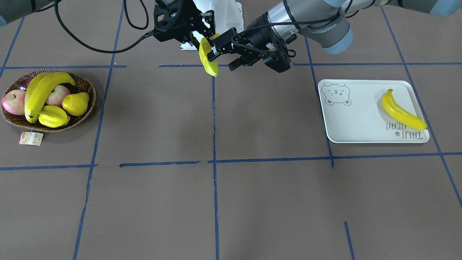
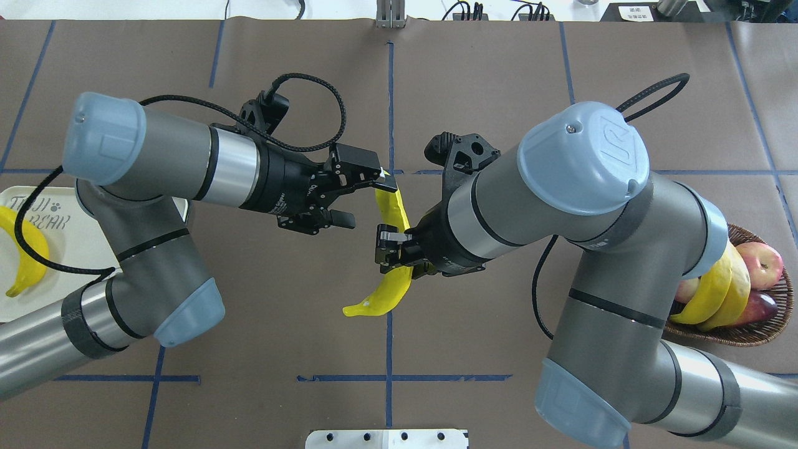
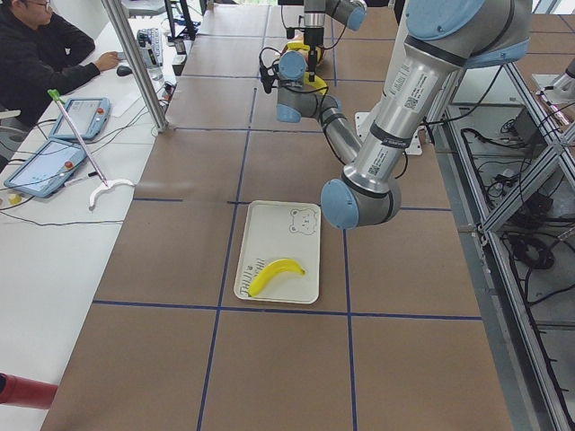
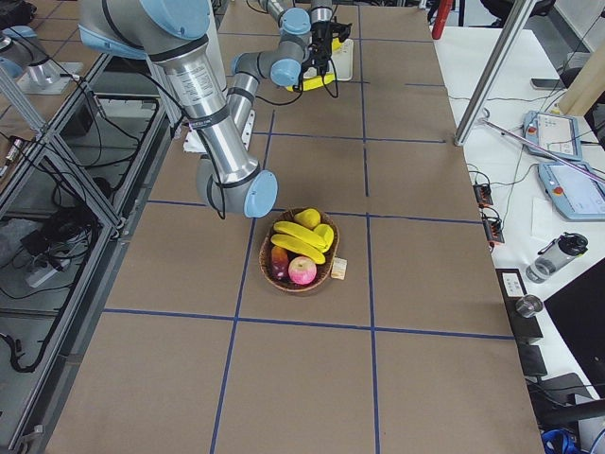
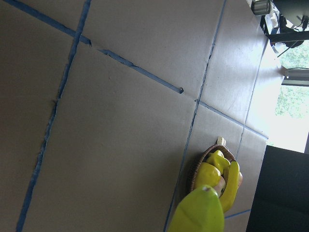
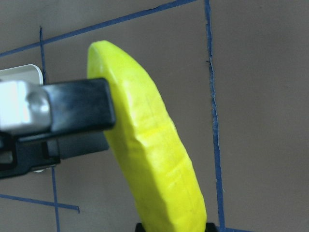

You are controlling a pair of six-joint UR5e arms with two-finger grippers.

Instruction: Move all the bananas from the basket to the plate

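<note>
One banana (image 2: pixel 391 284) hangs in the air over the table's middle, and my right gripper (image 2: pixel 393 249) is shut on its mid-part. My left gripper (image 2: pixel 365 201) is open at the banana's upper end, one finger (image 6: pixel 72 108) against the peel. In the front view the same banana (image 1: pixel 208 60) hangs between both hands. Another banana (image 1: pixel 401 112) lies on the plate (image 1: pixel 357 122). Two more bananas (image 1: pixel 42 92) rest in the basket (image 1: pixel 92 103), on top of other fruit.
The basket also holds apples (image 1: pixel 13 102), a yellow pear (image 1: pixel 76 103) and a starfruit (image 1: pixel 53 116); its paper tag (image 1: pixel 31 138) lies on the table. The white robot base (image 1: pixel 225 16) stands at the back. A person (image 3: pixel 36 56) sits at a side desk.
</note>
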